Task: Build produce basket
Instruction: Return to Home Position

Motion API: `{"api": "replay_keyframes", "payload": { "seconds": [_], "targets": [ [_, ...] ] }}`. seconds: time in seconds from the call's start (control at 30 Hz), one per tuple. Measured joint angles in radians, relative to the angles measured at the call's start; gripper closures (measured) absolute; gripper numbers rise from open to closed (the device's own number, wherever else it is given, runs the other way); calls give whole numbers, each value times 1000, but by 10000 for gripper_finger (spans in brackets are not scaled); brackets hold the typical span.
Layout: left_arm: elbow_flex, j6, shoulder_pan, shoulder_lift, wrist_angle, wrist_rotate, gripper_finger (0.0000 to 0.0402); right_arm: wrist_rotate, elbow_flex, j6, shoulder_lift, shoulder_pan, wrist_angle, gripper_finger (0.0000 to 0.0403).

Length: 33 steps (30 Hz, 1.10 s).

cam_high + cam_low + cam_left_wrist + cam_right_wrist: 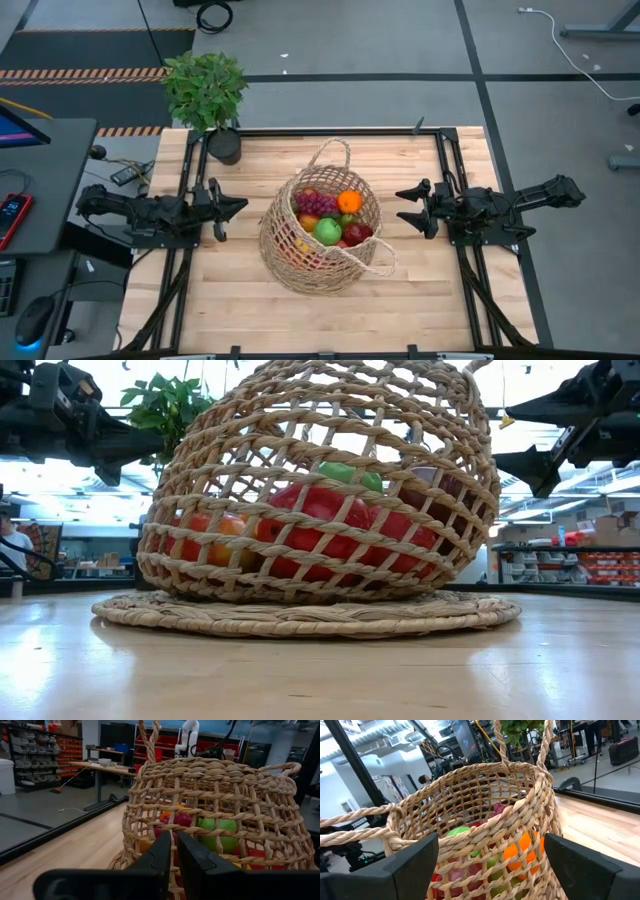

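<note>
Left arm point(140, 212), right arm point(500, 205): matte black, multi-jointed, angular housings. Jaws dark, flat, tapered to blunt tips.

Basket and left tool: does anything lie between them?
Nothing does. In the high view only bare wooden tabletop separates the left tool from the basket.

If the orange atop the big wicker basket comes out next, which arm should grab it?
Probably the right. The round orange fruit lies toward the right of the tan woven basket, nearer the open right gripper; the left gripper is shut.
</note>
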Motion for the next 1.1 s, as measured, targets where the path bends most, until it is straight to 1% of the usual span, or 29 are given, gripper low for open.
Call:
{"api": "replay_keyframes", "payload": {
  "seconds": [0.23, 0.57, 0.9, 1.1],
  "targets": [
    [0, 0, 0, 0, 1, 0, 372, 0, 0, 0, 0, 0, 0, 37],
    [0, 0, 0, 0, 2, 0, 361, 0, 0, 0, 0, 0, 0, 37],
    [0, 0, 0, 0, 3, 0, 372, 0, 0, 0, 0, 0, 0, 37],
    [0, 0, 0, 0, 3, 0, 365, 0, 0, -1, 0, 0, 0, 37]
  ]
}}
